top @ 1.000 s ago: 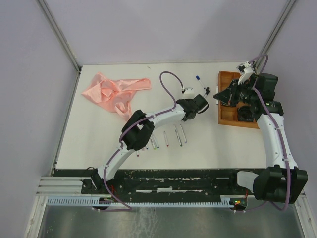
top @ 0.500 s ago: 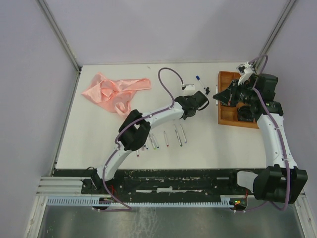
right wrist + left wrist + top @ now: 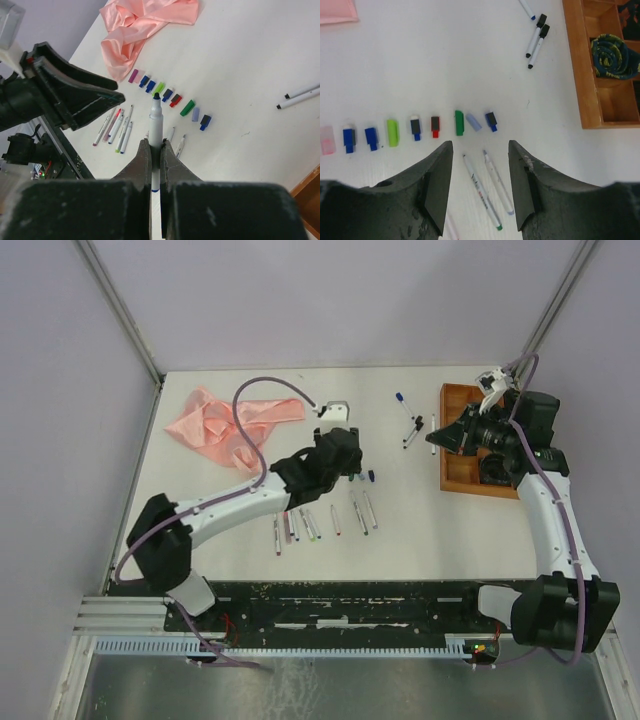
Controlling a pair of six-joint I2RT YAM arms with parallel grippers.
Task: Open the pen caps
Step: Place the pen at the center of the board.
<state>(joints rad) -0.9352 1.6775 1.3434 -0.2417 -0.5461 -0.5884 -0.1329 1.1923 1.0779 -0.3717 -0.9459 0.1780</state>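
Left gripper [image 3: 480, 146] with jaws spread wide, row of little pen caps [image 3: 435, 126] lying on the white worktop [image 3: 420, 60], right gripper [image 3: 156, 146] with jaws pinching one pen [image 3: 156, 120] (dark tip poking out)

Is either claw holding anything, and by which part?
The right gripper pinches a white pen by its barrel, the uncapped dark tip sticking out in front. The left gripper is open and holds nothing.
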